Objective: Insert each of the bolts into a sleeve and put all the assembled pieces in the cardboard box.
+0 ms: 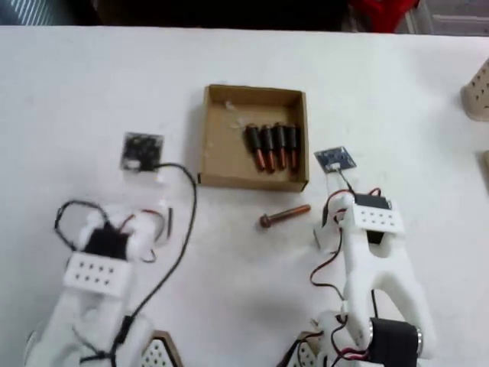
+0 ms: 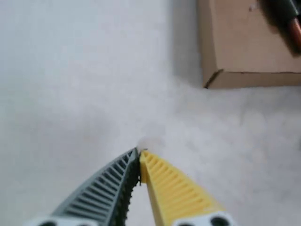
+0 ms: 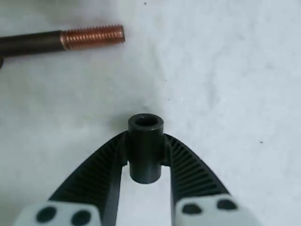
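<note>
A copper-tipped bolt [image 1: 284,215] lies loose on the white table just in front of the cardboard box [image 1: 216,145]; its threaded end [image 3: 91,36] is visible in the right wrist view. Several assembled bolt-and-sleeve pieces [image 1: 270,146] lie side by side inside the box. My right gripper [image 3: 146,153] is shut on a black sleeve [image 3: 145,141], held with its bore facing outward, just right of the loose bolt. My left gripper [image 2: 139,157] is shut with nothing in it, above bare table near the box corner [image 2: 211,80].
Two small circuit boards are mounted on the arms: one [image 1: 141,151] left of the box, one [image 1: 335,160] right of it. Black cable [image 1: 183,214] trails from the left arm. A pale pegged object [image 1: 477,92] stands at the far right edge.
</note>
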Motion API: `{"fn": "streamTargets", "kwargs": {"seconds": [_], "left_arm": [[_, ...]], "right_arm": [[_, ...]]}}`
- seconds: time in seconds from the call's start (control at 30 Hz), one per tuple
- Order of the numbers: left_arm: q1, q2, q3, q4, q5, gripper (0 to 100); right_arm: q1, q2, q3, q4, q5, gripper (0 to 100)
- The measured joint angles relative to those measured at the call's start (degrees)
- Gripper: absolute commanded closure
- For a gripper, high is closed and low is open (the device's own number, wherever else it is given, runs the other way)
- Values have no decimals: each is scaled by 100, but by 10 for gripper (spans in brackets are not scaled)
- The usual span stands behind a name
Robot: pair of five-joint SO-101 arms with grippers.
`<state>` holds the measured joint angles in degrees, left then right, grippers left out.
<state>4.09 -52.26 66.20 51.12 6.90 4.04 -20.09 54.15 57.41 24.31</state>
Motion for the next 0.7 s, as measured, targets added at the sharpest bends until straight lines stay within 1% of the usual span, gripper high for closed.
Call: {"fn": "streamTargets", "kwargs": {"seconds": [0.13,0.27,0.33,0.43,0.53,0.6,0.7], "left_arm": [[791,993,-536,0,888,976],[1785,1292,-993,-44,1556,973],[2312,1310,-1134,-264,1741,972],[3024,1371,-1152,-870,1960,972],[3455,1371,-993,-1574,2022,970],[3569,1371,-923,-1881,2022,937],[3719,1371,-914,-2092,2004,829]], "right_arm": [[123,0,0,-53,0,981],[273,0,114,-281,0,981],[308,0,141,-316,-9,981],[290,0,149,-316,-9,981],[290,0,185,-316,-9,981],[290,0,185,-316,-9,981],[290,0,185,-343,-9,981]]}}
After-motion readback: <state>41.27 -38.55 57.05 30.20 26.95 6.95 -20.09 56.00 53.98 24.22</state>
